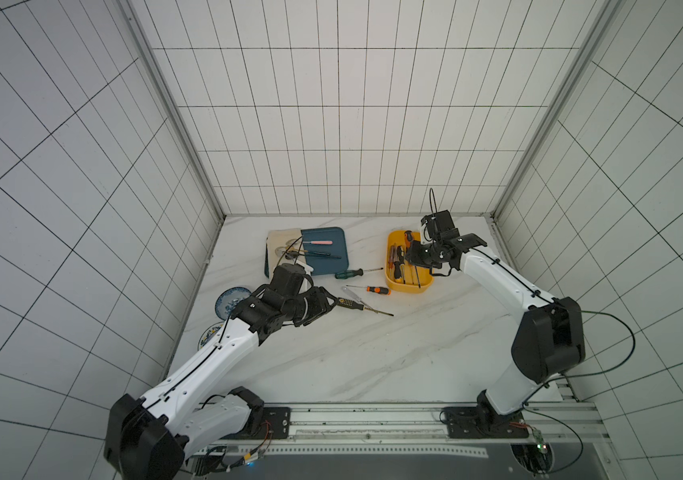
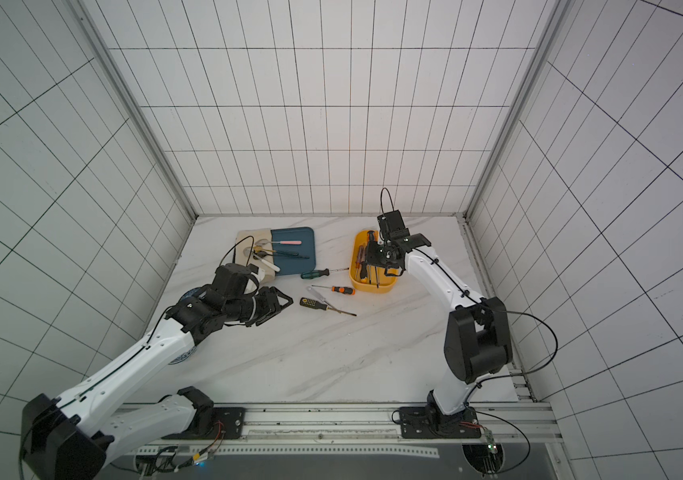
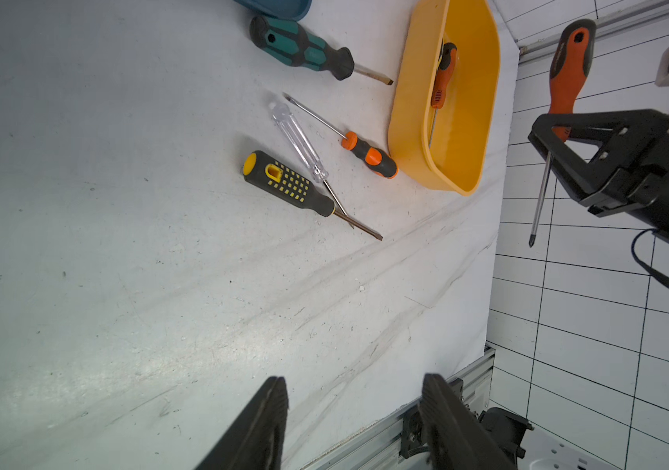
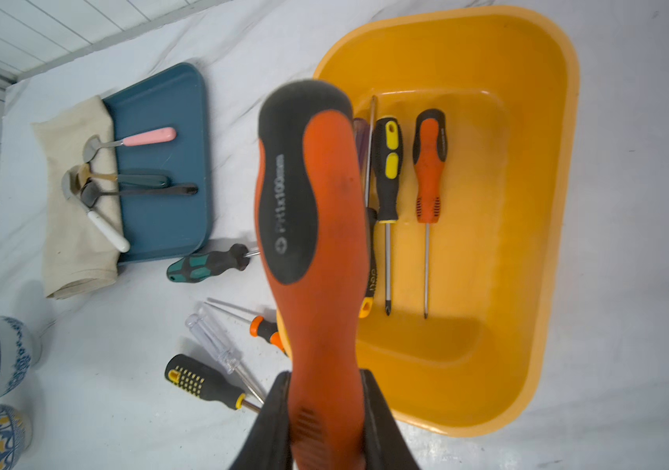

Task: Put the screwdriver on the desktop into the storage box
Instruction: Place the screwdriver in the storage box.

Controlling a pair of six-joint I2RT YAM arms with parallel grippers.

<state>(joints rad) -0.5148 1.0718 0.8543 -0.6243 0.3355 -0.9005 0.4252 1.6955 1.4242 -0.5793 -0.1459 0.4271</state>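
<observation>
1. Left gripper (image 3: 355,380): black jaws about half parted, empty, hovering over the large white marble-look desktop (image 3: 121,285).
2. Black screwdriver with yellow-studded rubber handle (image 3: 288,183): lay on the desktop ahead of those jaws, shaft crossing a clear-handled screwdriver (image 3: 298,140). Judged rigid and light; grippy handle the best hold, steel shaft slippery.
3. Yellow-orange plastic storage box (image 4: 536,203): held several screwdrivers.
4. Right gripper (image 4: 324,386): clamped on the handle of an orange-and-black screwdriver (image 4: 312,211), raised over the box.
</observation>
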